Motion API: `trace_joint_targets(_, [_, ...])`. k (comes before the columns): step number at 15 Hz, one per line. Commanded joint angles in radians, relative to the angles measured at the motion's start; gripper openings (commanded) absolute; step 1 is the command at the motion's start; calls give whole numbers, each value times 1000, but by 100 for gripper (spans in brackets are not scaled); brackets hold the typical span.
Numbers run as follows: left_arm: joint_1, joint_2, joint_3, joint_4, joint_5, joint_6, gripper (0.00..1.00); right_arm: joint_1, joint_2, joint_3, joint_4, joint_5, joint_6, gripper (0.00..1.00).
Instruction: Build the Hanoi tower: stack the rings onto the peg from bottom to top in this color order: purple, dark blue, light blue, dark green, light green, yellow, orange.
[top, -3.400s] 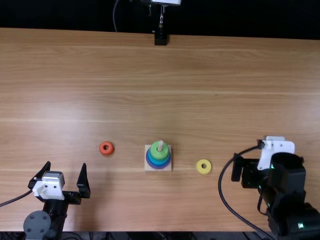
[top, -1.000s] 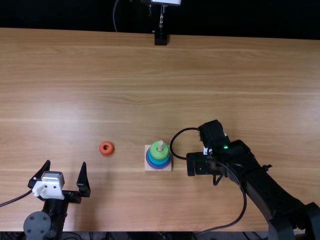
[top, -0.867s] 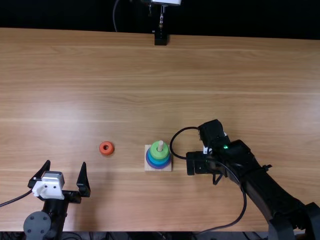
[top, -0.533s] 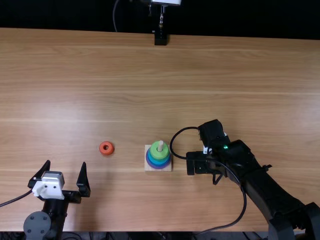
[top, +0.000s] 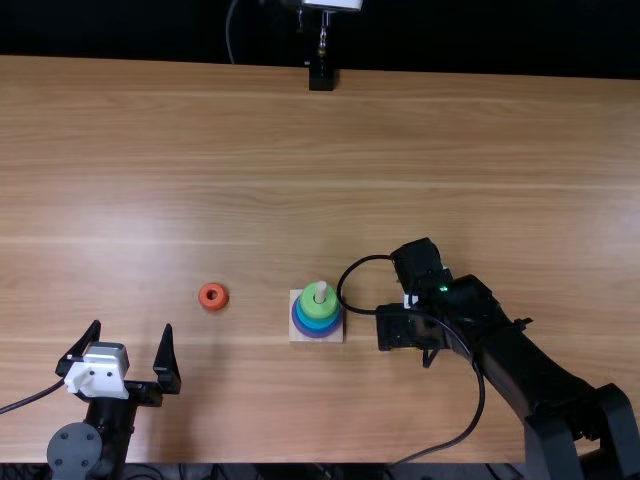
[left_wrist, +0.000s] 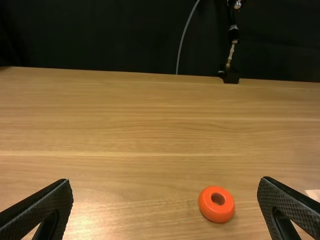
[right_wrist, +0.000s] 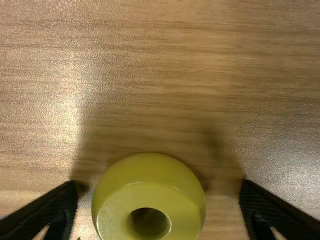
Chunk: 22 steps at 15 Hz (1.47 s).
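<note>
Right gripper (top: 398, 331), below and right of centre from above, has its fingers spread apart. Between them is a thick, glossy yellow ring (right_wrist: 147, 175), its round hole dark.

Wooden table (top: 200, 150) carries orange ring (top: 213, 306), yellow ring (right_wrist: 150, 180), square base (top: 297, 337).

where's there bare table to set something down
The widest bare stretch of wooden table runs from the multicoloured ring tower on its square wooden base toward the far edge. A smaller patch lies between tower and round orange ring. It is crowded right of the tower, where the black right gripper straddles the round yellow ring.
</note>
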Motion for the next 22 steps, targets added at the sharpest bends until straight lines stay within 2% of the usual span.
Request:
trace_joint_targets(1, [4,-12,-54,-20,10,7,100,10,27,-22,7,-5,10,0])
trace_joint_targets(4, [4,-12,-54,-20,10,7,100,10,24,-10,-2,-1,11,0])
trace_joint_targets(7, [4,-12,-54,-20,10,7,100,12,21,77,-13,2,8,0])
trace_joint_targets(8, [4,-12,-54,-20,10,7,100,13,21,123,-57,2,-1,0])
trace_joint_targets(10, [4,-12,-54,-20,10,7,100,13,9,251,-240,0,-9,0])
trace_joint_targets(14, [4,-12,-54,-20,10,7,100,38,-8,456,-446,0,-18,0])
trace_joint_targets(16, [4,-12,-57,-20,10,7,100,73,-8,573,-576,-5,-47,0])
trace_joint_targets(19, [4,-12,-57,-20,10,7,100,125,-5,749,-687,-5,-51,0])
trace_joint_targets(22, [4,-12,-57,-20,10,7,100,179,-2,857,-711,-5,-53,0])
